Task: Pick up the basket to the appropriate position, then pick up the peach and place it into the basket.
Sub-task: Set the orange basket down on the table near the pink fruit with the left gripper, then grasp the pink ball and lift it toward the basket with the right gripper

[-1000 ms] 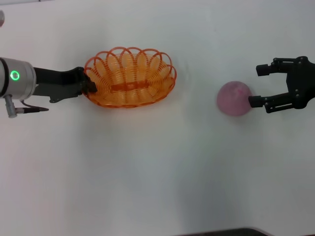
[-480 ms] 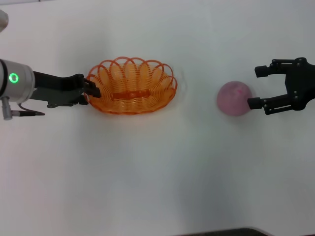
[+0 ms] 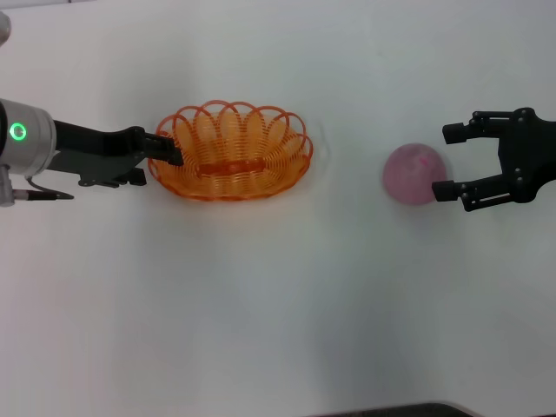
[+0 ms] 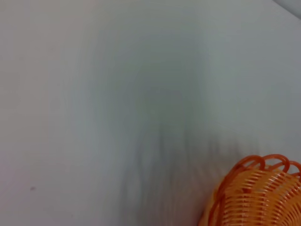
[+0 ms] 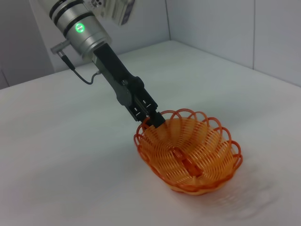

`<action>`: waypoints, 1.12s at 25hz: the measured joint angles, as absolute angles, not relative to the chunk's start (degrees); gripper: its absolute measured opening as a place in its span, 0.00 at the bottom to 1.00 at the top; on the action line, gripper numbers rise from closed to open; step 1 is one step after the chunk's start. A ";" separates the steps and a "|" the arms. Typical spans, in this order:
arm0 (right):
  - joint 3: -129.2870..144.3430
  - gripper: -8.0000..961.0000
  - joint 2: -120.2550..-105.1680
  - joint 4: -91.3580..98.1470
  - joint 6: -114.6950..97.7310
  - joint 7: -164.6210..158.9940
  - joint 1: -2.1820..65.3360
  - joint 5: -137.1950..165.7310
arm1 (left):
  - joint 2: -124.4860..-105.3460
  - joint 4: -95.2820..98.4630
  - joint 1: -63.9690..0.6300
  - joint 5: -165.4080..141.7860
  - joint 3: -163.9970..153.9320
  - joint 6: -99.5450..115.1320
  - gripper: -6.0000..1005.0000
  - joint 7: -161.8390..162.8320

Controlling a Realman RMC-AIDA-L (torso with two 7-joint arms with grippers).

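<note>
The oval orange basket [image 3: 231, 151] is left of centre in the head view. My left gripper [image 3: 167, 153] is opening at its left rim; the right wrist view shows the fingers at the rim [image 5: 153, 118] of the basket [image 5: 190, 155]. Part of the basket shows in the left wrist view [image 4: 256, 195]. The dull pink peach [image 3: 414, 174] sits on the table at the right. My right gripper [image 3: 450, 162] is open just right of the peach, one finger [image 3: 447, 189] hovering above its edge.
A white table [image 3: 278, 304] carries everything. A wall stands behind the table in the right wrist view [image 5: 221, 23].
The left gripper and basket shifted slightly, the basket now sitting level. The right gripper moved a little, its fingers staying open beside the peach.
</note>
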State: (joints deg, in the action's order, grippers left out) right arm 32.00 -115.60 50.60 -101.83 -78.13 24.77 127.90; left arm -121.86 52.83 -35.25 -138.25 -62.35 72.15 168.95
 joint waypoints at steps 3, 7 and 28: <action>31.99 0.98 -115.65 50.62 -101.84 -78.13 24.78 127.90 | -121.65 53.02 -35.26 -138.25 -62.31 72.34 0.69 168.93; 31.99 0.98 -115.66 50.63 -101.77 -78.23 24.85 127.89 | -121.27 53.54 -35.31 -137.89 -61.77 73.20 0.69 168.91; 29.80 0.98 -117.31 49.90 -98.09 -82.50 25.84 126.63 | -121.25 70.67 -34.07 -136.14 -48.74 86.25 0.68 155.90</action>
State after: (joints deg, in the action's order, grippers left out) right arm 29.80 -117.31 49.90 -98.09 -82.50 25.84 126.63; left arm -121.25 70.67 -34.07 -136.14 -48.74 86.25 155.90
